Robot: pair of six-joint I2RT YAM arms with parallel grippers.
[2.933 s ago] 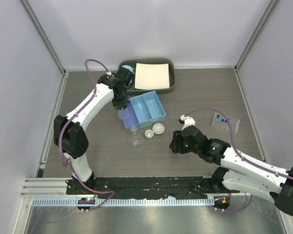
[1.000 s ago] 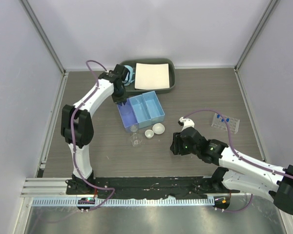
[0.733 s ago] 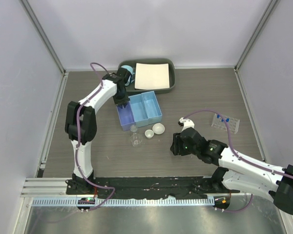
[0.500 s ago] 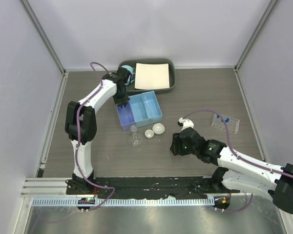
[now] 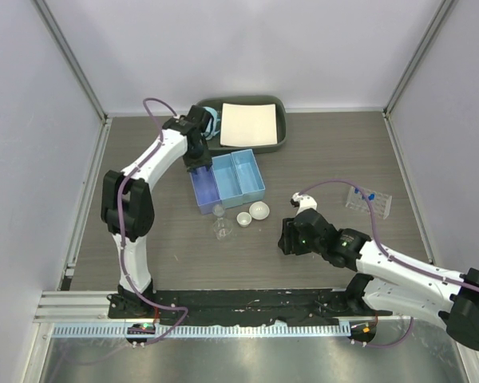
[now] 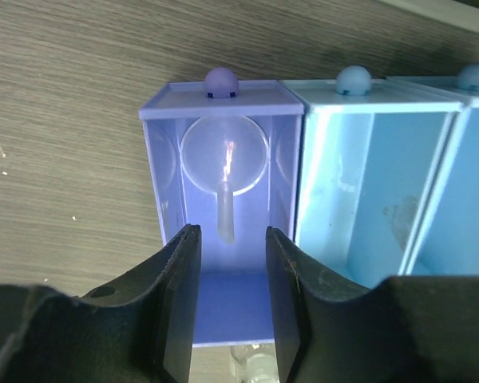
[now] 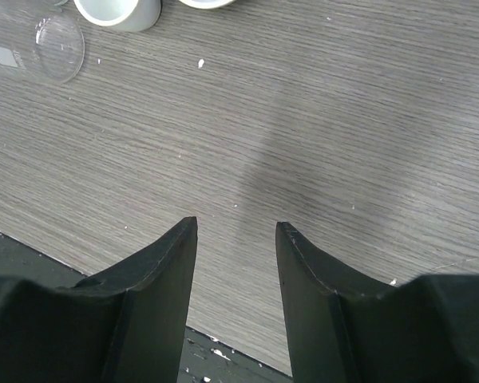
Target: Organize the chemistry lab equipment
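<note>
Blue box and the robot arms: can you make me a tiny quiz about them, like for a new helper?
1. True or false: the right gripper is holding something.
2. Which compartment of the blue box holds the clear round-bottomed glass? A) the purple end one B) the middle one C) the other end one
3. How many white dishes stand on the table?

Key: 1 false, its fingers are apart over bare table. 2 A. 3 two.
</note>
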